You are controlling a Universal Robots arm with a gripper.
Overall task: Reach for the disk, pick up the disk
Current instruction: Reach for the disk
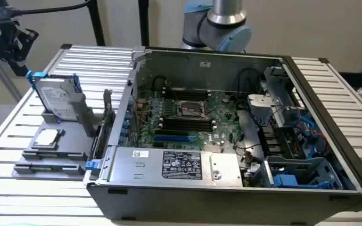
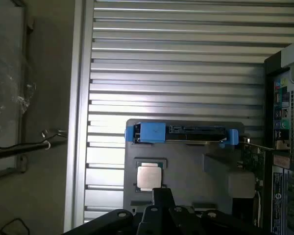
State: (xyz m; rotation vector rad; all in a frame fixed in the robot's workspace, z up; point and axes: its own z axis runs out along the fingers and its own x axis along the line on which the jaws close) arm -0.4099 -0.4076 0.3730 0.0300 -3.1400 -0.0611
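Exterior view. Work surface: slatted aluminium table [image 1: 332, 94], ribs bright, narrow gaps between them. An open computer case [image 1: 231, 200] lies on its side across the middle of the table, with the motherboard [image 1: 187, 113] exposed and a silver box with a black label [image 1: 175, 165] at the near edge. Just beside the case, on the exterior view's left, sits a grey tray [image 1: 49, 157]. The disk [image 1: 58, 99] stands upright on edge in the tray, label face out, blue carrier around it. A small square chip [image 1: 47, 136] lies flat on the tray in front of the disk. Room: plain beige wall [image 1: 307, 23] behind, two black stand poles [image 1: 96, 23], arm joint [image 1: 222, 21] behind the case. The gripper [image 1: 20, 40] hangs above the tray, to the exterior view's left of the disk and well apart from it. Whether the claw is open or closed: cannot tell. The disk is not in it.

Wrist view. Camera looks straight down. The disk [image 2: 186, 133] shows edge-on, blue ends and connector strip uppermost, seated in the tray [image 2: 196, 166]; the chip [image 2: 149, 177] lies near it. Black parts of the gripper [image 2: 164, 213] lie over the tray edge, clear of the disk. Table slats [image 2: 176, 58] run beyond the tray. Past the table edge: dull grey floor [image 2: 44, 73] and a thin cable [image 2: 19, 147]
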